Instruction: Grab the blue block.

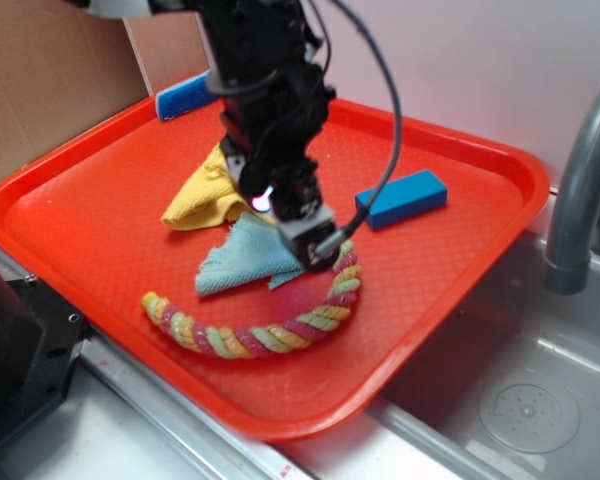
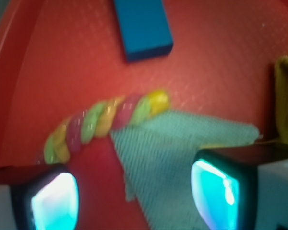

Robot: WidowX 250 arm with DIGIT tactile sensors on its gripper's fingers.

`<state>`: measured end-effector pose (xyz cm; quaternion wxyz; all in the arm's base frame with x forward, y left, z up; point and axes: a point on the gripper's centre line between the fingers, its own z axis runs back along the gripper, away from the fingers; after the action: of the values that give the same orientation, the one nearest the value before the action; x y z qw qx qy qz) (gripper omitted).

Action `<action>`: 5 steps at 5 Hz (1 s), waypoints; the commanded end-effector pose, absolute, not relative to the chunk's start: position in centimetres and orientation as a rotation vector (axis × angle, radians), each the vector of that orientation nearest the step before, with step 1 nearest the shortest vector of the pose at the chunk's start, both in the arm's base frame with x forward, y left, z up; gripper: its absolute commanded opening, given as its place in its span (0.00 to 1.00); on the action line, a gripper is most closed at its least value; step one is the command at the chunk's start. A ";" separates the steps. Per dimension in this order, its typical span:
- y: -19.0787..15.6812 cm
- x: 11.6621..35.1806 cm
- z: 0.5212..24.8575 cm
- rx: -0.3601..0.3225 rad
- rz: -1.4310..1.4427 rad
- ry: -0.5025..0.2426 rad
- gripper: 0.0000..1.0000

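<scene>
Twisted rope point(image 1: 255, 335) curls nearest; above its far end the gripper point(image 1: 310, 240) hangs wide and empty — over the teal cloth point(image 2: 182, 143), blue block point(image 1: 402, 197) well apart to the right.

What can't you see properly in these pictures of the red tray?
- Yellow cloth: exterior view, the black robot arm covers part; wrist view cuts it at the right edge.
- Bright-blue rectangular block: wrist view, top edge cuts it off.
- Gripper: exterior view hides its fingers.
- Thin blue sponge: partly behind the arm.
</scene>
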<state>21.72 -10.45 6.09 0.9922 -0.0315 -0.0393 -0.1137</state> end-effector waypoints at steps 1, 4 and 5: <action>-8.7 31.9 8.0 -0.064 -0.242 -0.095 1.00; -12.3 28.3 6.4 -0.052 -0.337 -0.100 1.00; -12.8 26.7 7.6 -0.026 -0.326 -0.123 1.00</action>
<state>26.31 -12.09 5.44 0.9857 -0.0056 -0.0319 -0.1656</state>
